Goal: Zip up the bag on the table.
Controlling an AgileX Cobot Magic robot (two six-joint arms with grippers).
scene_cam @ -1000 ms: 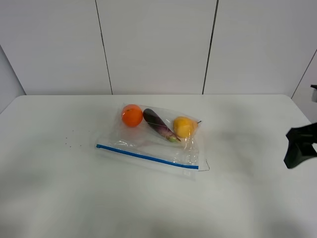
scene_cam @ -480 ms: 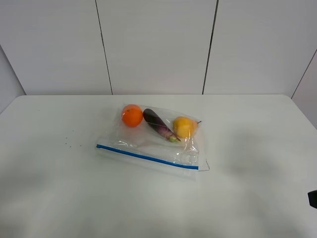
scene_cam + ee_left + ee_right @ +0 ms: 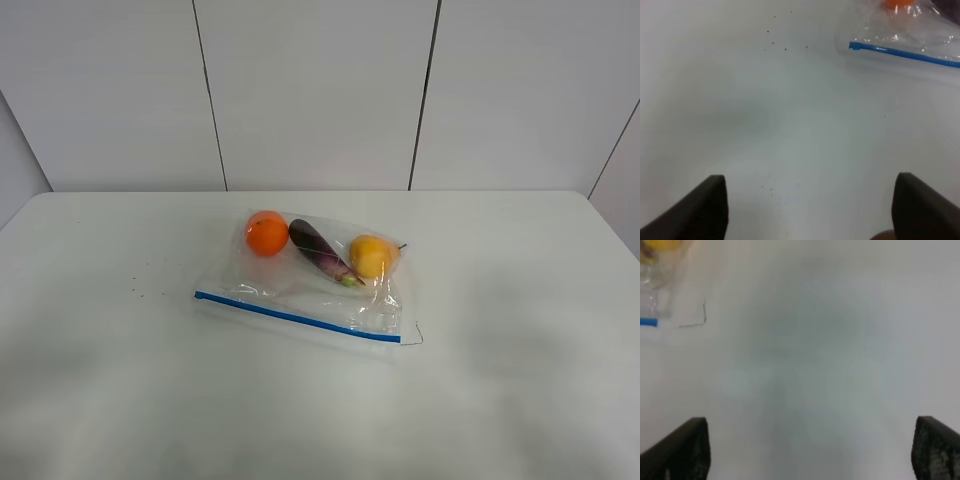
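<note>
The clear bag lies on the white table near its middle. Its blue zipper strip runs along the front edge. Inside are an orange, a purple eggplant and a yellow lemon. Neither gripper shows in the exterior high view. In the left wrist view my left gripper is open over bare table, with the bag's blue strip far off. In the right wrist view my right gripper is open over bare table, with the bag's corner far off.
Grey wall panels stand behind the table's far edge. A few tiny dark specks lie on the table left of the bag; they also show in the left wrist view.
My right gripper, seen at the right edge one second ago, has dropped back towards the lower right and left the exterior high view. The bag has not moved.
</note>
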